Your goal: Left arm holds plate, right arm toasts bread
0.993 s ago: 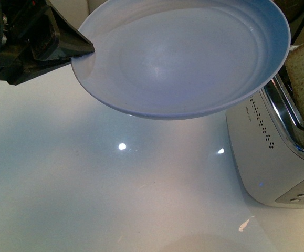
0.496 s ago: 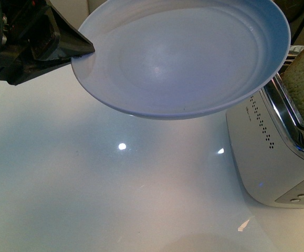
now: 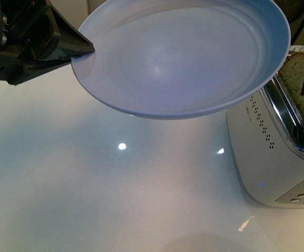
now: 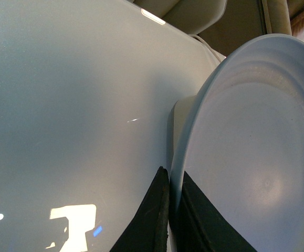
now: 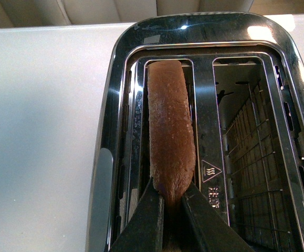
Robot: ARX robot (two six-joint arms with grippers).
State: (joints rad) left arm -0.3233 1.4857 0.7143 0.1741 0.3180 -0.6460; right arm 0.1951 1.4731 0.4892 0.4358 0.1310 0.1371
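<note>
the left gripper [image 3: 83,50] reaches in level from the side away from the toaster [image 3: 267,157], high above the white table [image 3: 115,199], with its wedge jaws pointing toward the toaster

the right gripper [image 5: 171,191] points straight down over the toaster's [image 5: 109,157] top

counted: one plate, one slice of bread, one toaster with two slots, two grippers

the left gripper's [image 4: 170,181] fingers are nearly together, one on each face of the plate [image 4: 246,157], clamped on its rim

the plate [image 3: 183,58] hangs in the air tilted, its far edge overlapping the toaster's upper corner in the front view

the right fingers are narrowed to the thickness of the bread [image 5: 170,136] and pinch its crust at one end

the bread [image 3: 299,79] stands on edge in one toaster slot, its top above the slot rim, and the second slot beside it shows bare wire guides
</note>
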